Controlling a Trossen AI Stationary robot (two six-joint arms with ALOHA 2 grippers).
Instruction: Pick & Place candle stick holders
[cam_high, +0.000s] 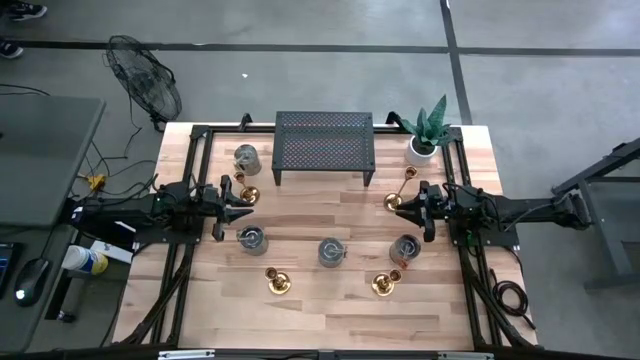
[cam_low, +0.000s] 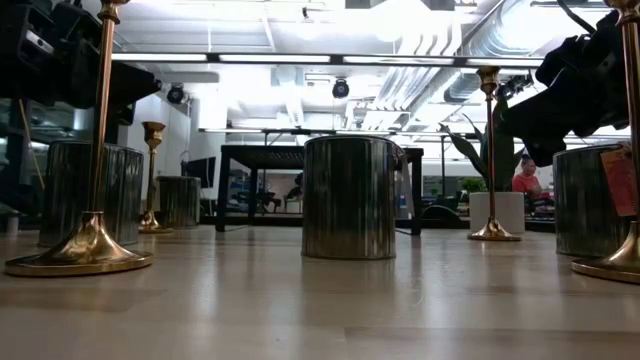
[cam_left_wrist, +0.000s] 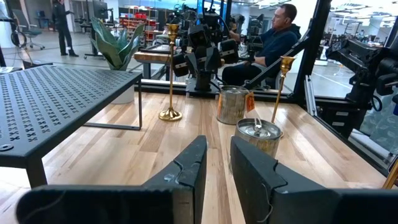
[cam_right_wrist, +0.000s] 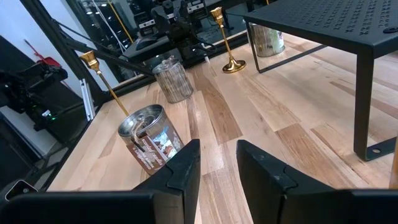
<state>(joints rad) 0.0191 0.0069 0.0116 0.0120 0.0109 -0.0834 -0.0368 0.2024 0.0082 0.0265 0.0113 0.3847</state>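
Candle stick holders (cam_high: 278, 281) upright on table (cam_high: 330, 310).

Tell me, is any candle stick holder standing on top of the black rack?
No. In the high view the black rack carries nothing; all four candle stick holders stand on the table.

- Wooden table (cam_high: 330, 300).
- Far middle: black rack (cam_high: 324, 142); potted plant (cam_high: 424, 138) to its right.
- Four gold candlesticks (cam_high: 278, 282) and four metal tins (cam_high: 331, 250) stand across it.
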